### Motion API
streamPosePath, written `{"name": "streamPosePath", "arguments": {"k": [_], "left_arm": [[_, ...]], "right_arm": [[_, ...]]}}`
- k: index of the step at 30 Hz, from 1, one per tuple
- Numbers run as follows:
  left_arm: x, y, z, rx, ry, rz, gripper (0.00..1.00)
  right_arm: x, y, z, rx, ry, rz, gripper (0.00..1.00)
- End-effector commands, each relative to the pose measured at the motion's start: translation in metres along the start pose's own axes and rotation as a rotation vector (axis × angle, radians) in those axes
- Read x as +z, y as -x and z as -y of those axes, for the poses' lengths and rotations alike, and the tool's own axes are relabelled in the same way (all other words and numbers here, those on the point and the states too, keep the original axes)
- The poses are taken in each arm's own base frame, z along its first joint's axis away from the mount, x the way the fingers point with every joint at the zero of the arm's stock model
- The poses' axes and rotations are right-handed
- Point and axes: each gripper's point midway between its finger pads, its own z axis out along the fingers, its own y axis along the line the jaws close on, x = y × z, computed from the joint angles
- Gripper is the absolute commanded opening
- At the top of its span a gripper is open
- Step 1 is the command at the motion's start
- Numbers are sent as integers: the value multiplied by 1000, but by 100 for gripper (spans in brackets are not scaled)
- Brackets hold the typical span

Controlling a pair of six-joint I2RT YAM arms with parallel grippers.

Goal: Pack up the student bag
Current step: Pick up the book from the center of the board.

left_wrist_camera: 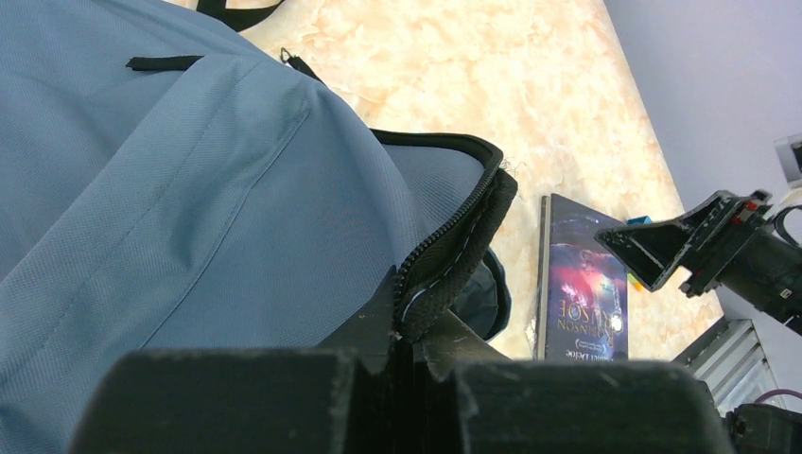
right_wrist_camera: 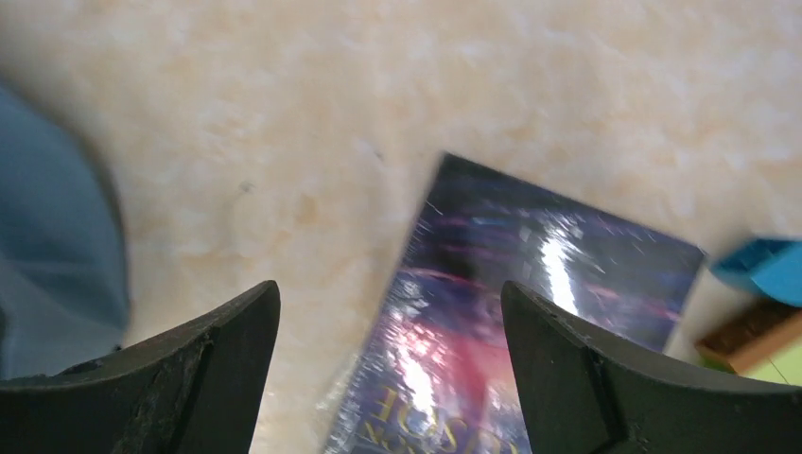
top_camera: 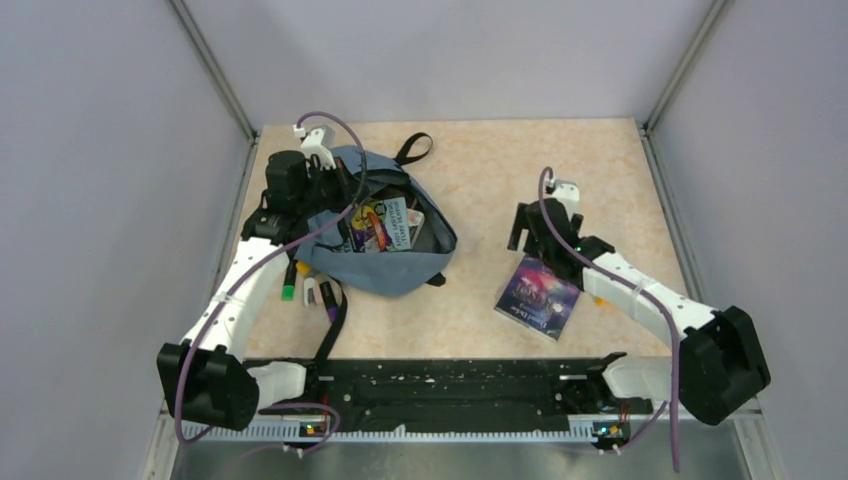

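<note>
Left gripper (left_wrist_camera: 407, 364) is clamped on the black zipper edge of the large soft grey-blue fabric backpack (left_wrist_camera: 189, 199), jaws together with the rim pinched between them, at bottom centre of the left wrist view. In the top view the backpack lies at upper left of the beige marbled tabletop (top_camera: 560, 170), mouth open, with colourful printed items (top_camera: 382, 226) inside. Coloured marker pens (top_camera: 310, 292) lie on the table just below it. Right gripper (right_wrist_camera: 390, 293) is spread wide and holds nothing, over the upper-left corner of the glossy dark purple paperback book (right_wrist_camera: 530, 274), hovering without touching it. A small blue item (right_wrist_camera: 764, 268) sits at the right edge, blurred.
</note>
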Motion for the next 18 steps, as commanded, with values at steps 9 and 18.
{"name": "streamPosePath", "arguments": {"k": [9,18], "left_arm": [[-1,18,19,27,-71,58,0],[-2,16,19,59,-41,56,0]], "right_arm": [[-50,-63,119,302,-327,-63,89],[-43,-88,134,408,-304,-96,89]]}}
